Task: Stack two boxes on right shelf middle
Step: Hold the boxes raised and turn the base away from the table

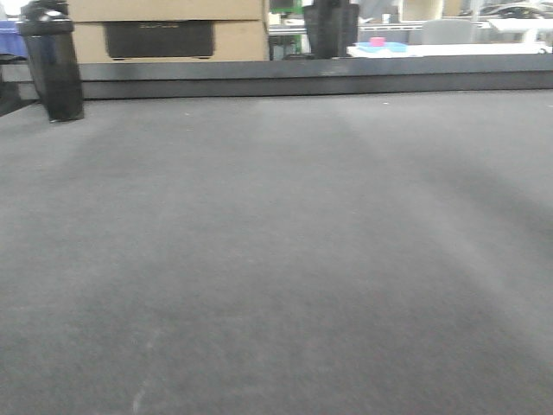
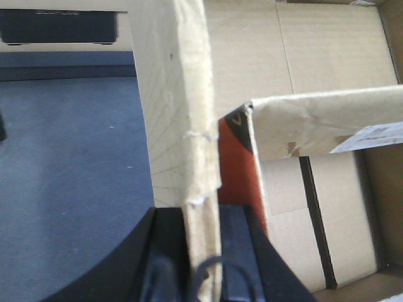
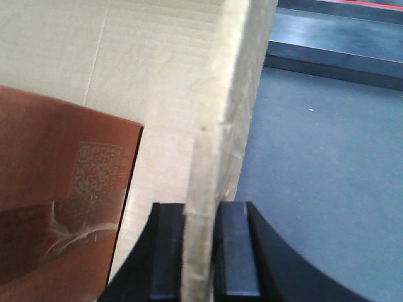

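Both your left gripper [image 2: 203, 267] and right gripper [image 3: 203, 251] are clamping tight on upright walls of what seems one open cardboard box [image 2: 176, 94] over the bench [image 1: 276, 259], short of its far edge, so you are likely facing all the stacking, with no shelf in sight.

A grey tabletop [image 1: 276, 259] spreads wide, a black bottle [image 1: 52, 65] standing at its far left, a dark ledge [image 1: 346, 76] along its far edge, and beyond it, to the right, a blue tray [image 1: 396, 48] holding something pink [image 1: 378, 41].
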You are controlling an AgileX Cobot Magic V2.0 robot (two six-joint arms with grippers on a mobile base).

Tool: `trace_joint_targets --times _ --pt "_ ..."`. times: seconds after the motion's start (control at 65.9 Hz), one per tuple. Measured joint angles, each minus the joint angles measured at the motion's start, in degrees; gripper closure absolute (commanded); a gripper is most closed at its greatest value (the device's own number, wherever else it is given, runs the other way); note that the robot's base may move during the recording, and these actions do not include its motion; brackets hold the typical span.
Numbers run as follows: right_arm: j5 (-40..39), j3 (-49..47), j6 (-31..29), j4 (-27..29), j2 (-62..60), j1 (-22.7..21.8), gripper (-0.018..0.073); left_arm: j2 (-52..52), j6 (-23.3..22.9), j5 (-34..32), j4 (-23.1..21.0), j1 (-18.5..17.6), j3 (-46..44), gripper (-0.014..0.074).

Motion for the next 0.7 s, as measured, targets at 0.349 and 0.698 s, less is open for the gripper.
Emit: trace_joint_targets --times 0.349,0.698 --pt "-1.77 0.00 0.00 0.00 0.20 0.00 0.0715 0.00 0.00 -2.03 0.33 0.00 0.00 0.0708" --pt "-2.02 0.00 0.00 0.00 0.24 0.00 0.0715 0.00 0.00 -2.38 0.43 0.00 0.00 0.0708"
